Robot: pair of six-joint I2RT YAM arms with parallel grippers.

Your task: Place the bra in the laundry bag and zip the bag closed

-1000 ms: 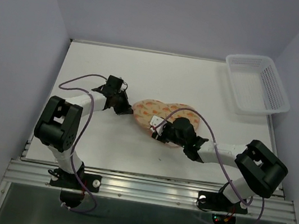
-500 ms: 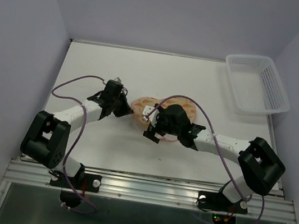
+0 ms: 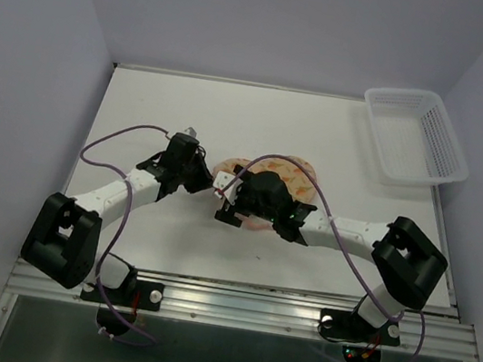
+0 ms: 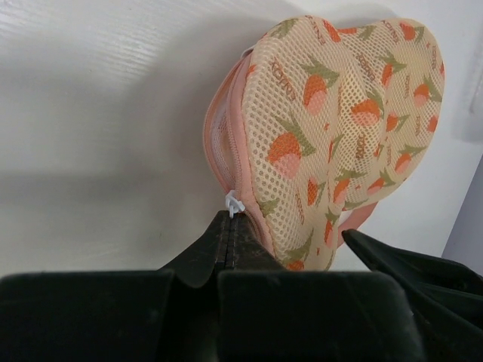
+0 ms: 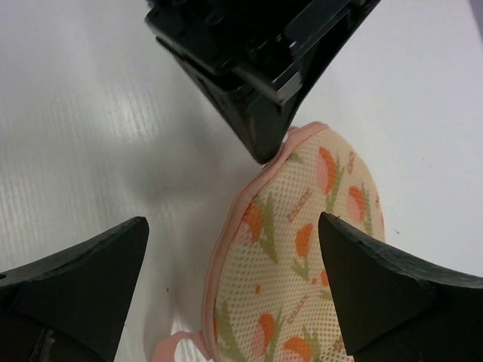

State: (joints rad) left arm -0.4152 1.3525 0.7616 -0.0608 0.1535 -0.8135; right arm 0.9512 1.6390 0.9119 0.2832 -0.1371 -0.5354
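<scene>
The laundry bag (image 3: 295,169) lies mid-table, a peach mesh case with orange print (image 4: 339,128) and pink edging; its edge looks closed where it shows. My left gripper (image 3: 207,180) is at the bag's left end, shut on the small white zip pull (image 4: 234,204) at its fingertips (image 4: 230,220). Over the bag's left half hovers my right gripper (image 3: 225,200), and its body hides much of the bag from above. Its fingers (image 5: 98,279) stand wide open either side of the bag (image 5: 302,256), holding nothing. The bra is out of view.
A white plastic lattice basket (image 3: 414,135) sits at the back right corner. In the right wrist view the left gripper's black body (image 5: 256,60) is close ahead. Purple cables loop over both arms.
My right gripper has opened wide and moved left along the bag toward the left gripper. The left arm has shifted slightly, still pinching the zip pull.
</scene>
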